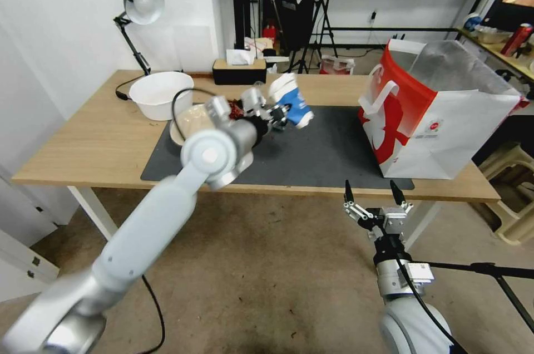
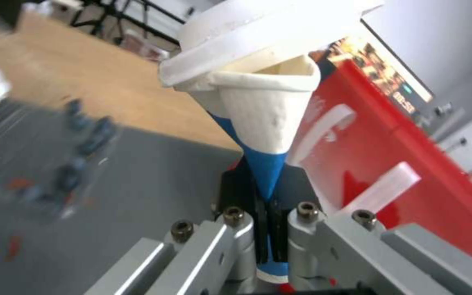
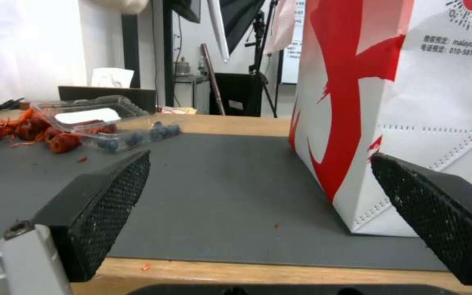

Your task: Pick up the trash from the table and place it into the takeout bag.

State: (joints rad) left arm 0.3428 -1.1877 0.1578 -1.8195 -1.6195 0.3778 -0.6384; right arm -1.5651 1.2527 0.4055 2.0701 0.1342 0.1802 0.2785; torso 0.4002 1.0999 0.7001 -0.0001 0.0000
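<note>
white walls, beige floor (image 1: 267,265)

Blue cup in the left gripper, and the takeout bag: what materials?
Blue cup: looks like coated paper, matte; its wall is crushed into a creased cone where the left gripper pinches it. The white lid looks like thin plastic.
Takeout bag: probably non-woven fabric; dotted embossed seams show in the right wrist view, and it stands boxy. The lining looks like silvery foil.

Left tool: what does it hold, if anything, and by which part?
The left tool pinches the blue paper cup by its squashed lower end, lid outward.
</note>
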